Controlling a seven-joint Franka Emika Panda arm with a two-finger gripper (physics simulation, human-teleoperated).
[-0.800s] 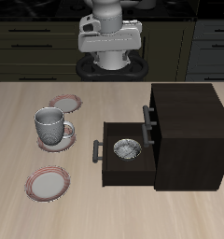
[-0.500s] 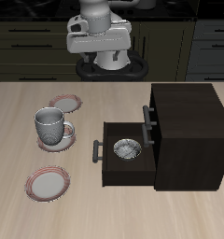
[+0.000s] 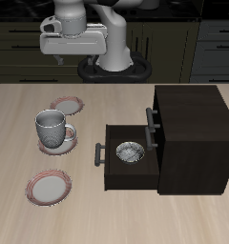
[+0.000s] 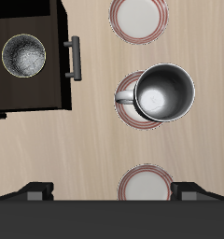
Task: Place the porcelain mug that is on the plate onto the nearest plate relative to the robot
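Note:
The porcelain mug [image 3: 52, 129] stands upright on the middle plate [image 3: 69, 140], handle toward the drawer; it also shows in the wrist view [image 4: 163, 91] on that plate [image 4: 123, 105]. The nearest plate [image 3: 67, 103] lies empty just behind it, toward the robot's base, and shows in the wrist view [image 4: 144, 184]. My gripper [image 3: 76, 48] hangs high above the table's back edge, well above and behind the mug. In the wrist view the gripper [image 4: 112, 193] has its fingers far apart, open and empty.
A third identical plate [image 3: 50, 186] lies near the table's front edge. A dark cabinet [image 3: 195, 119] stands beside the plates with its drawer [image 3: 112, 167] pulled out; a small grey patterned bowl [image 3: 130, 151] sits inside it.
My gripper has swung sideways along the table's back, away from the cabinet side toward the plates' side. The mug, plates and drawer have not moved.

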